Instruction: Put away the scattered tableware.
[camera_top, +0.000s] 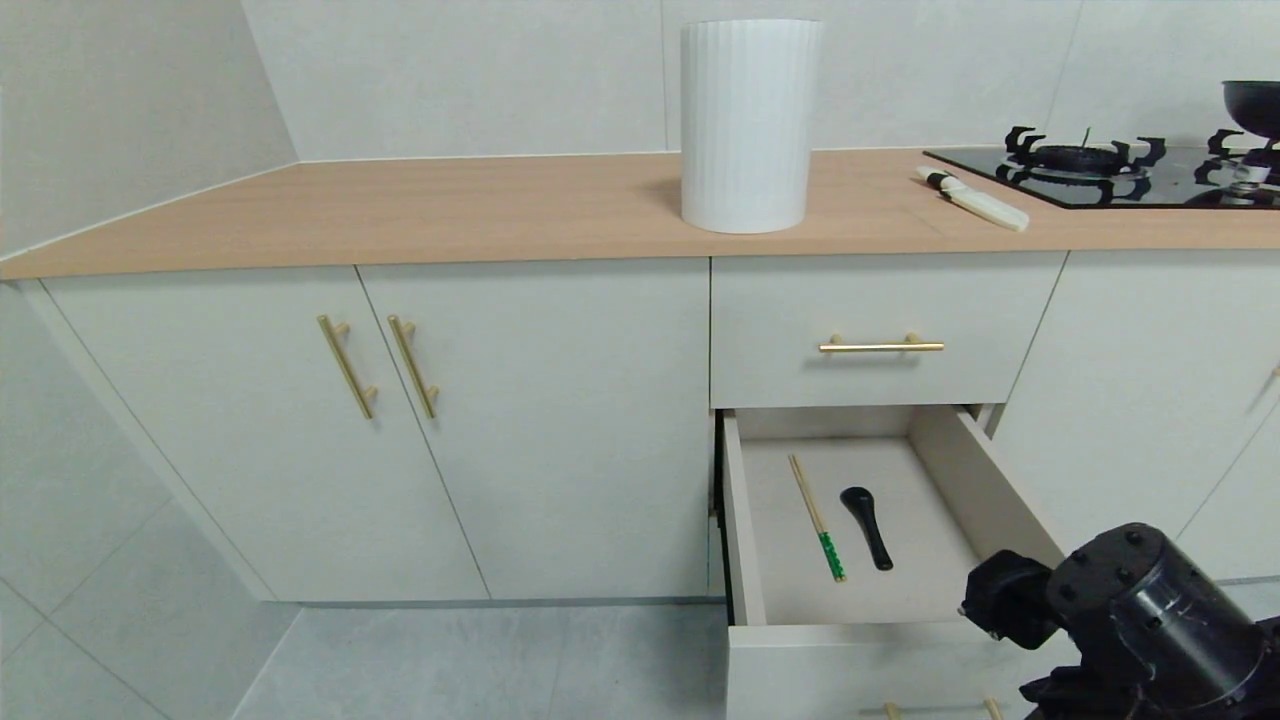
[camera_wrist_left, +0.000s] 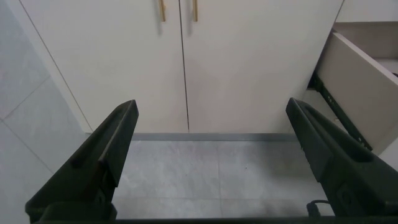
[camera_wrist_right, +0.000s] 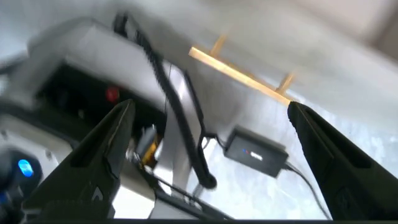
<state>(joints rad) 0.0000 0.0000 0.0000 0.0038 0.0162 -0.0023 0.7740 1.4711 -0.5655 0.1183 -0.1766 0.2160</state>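
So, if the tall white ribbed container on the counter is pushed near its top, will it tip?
The white ribbed container is taller than wide, so a high push would probably tip it; a low push should rather slide it on the smooth counter. Its ribs likely help grip.

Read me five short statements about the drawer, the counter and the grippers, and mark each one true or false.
1. The lower drawer is open. True.
2. The spoon lies on the counter. False: it lies in the drawer, beside the chopsticks.
3. A knife lies on the counter. True.
4. The left gripper holds the chopsticks. False: it is open and empty, in front of the cabinet doors.
5. The white canister lies on its side. False: it stands upright on the counter.
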